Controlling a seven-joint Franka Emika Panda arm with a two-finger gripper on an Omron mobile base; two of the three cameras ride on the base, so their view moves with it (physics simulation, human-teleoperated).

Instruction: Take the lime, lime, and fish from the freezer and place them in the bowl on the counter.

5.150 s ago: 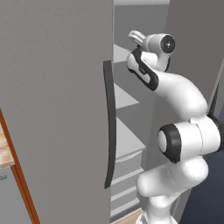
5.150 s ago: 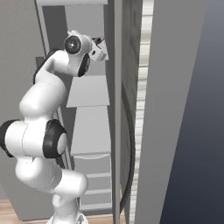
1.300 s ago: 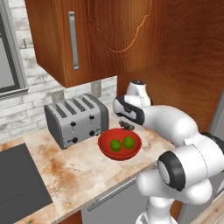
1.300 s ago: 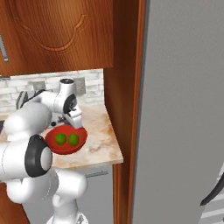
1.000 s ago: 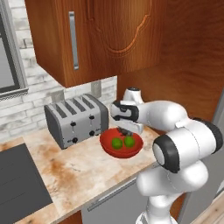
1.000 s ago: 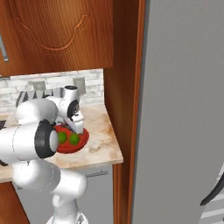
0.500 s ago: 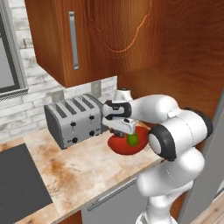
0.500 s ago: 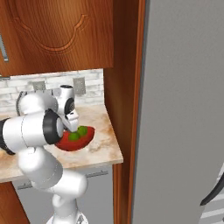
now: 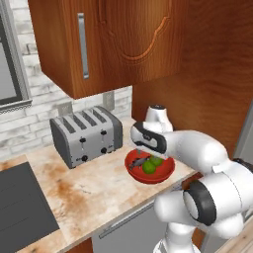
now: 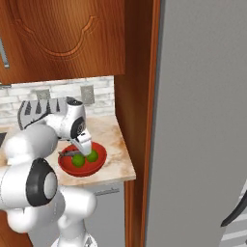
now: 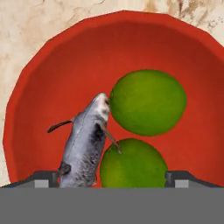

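The red bowl (image 11: 26, 87) sits on the beige counter (image 9: 74, 190) with both limes (image 11: 148, 103) (image 11: 133, 166) and the grey fish (image 11: 85, 144) inside it. The fish lies against the limes, head toward the farther one. My gripper (image 11: 113, 177) hovers just over the bowl, open, its fingertips (image 11: 46, 177) wide apart and holding nothing. From the left base view, the bowl (image 9: 133, 173) holds the limes (image 9: 149, 167) and the fish (image 9: 140, 161) under the gripper (image 9: 146, 153). The right base view has the bowl (image 10: 99, 166), the gripper (image 10: 86, 145) and the grey freezer (image 10: 202, 120) door.
A silver toaster (image 9: 88, 136) stands on the counter left of the bowl, below brown wall cabinets (image 9: 113, 39). A dark cooktop (image 9: 20, 202) lies at the far left. A wooden panel (image 10: 140, 96) separates the counter from the freezer, whose dark handle (image 10: 236, 210) shows low right.
The hand has swung down over the bowl and the gripper has opened. The fish has left the fingers and now lies in the bowl beside the two limes.
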